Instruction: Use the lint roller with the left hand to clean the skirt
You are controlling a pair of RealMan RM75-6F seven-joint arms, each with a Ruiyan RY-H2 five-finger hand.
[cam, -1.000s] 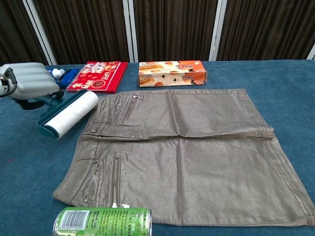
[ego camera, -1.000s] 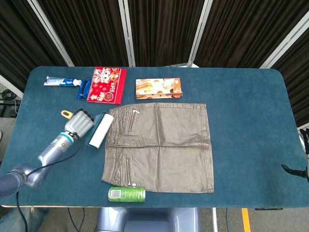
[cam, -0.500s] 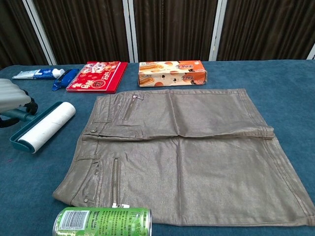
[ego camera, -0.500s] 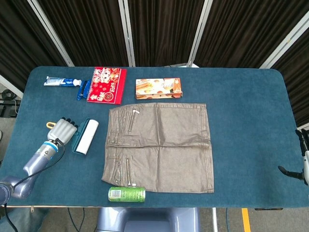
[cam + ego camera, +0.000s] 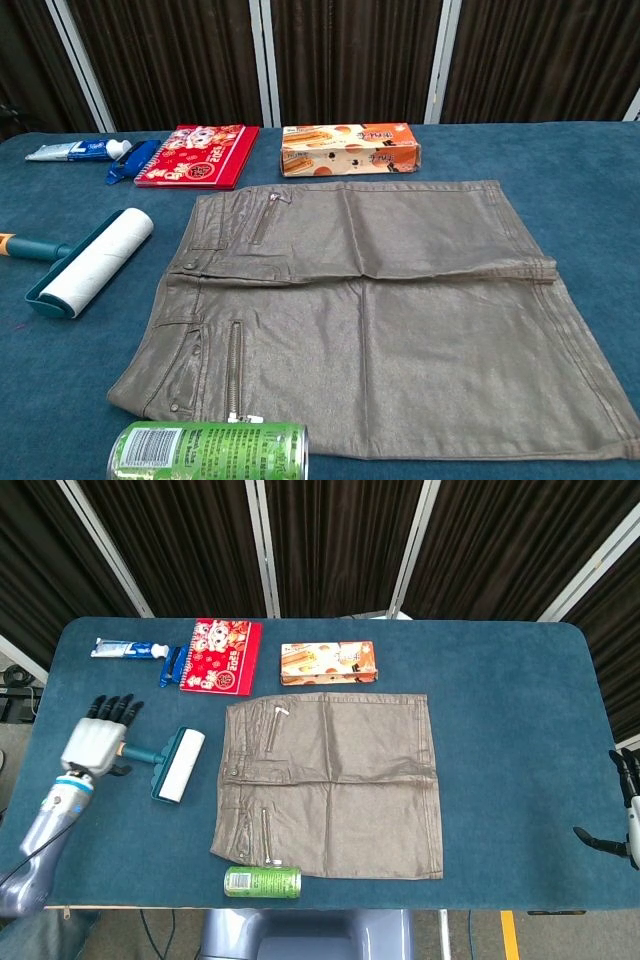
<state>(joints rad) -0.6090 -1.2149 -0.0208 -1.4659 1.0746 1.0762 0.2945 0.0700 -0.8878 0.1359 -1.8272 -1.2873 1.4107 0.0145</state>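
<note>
The left hand [image 5: 93, 742] has its fingers [image 5: 112, 708] straightened and spread, pointing toward the far edge of the desk [image 5: 520, 680], and they grip nothing. It sits near the left edge, over the end of the lint roller's handle; whether the palm touches the handle cannot be told from the head view, and the chest view does not show the hand at all. That pose reads as a release: the tool has been set down on its own.

The lint roller [image 5: 172, 764] lies flat on the desk just beside the left side of the skirt [image 5: 330, 785], apart from it, its white roll running roughly along the skirt's edge and its handle pointing toward the left edge. Parked there, it is off the fabric yet within easy reach.

The skirt lies spread flat in the middle of the desk, waistband toward the left, fully exposed for rolling.

The right hand [image 5: 630, 810] shows only partly at the right edge; its fingers and thumb are spread open.

A second ago the left hand was wrapped around the handle with the roll at the skirt's waistband; since then the roller has moved left, clear of the skirt, and the fingers have opened off it.
</note>
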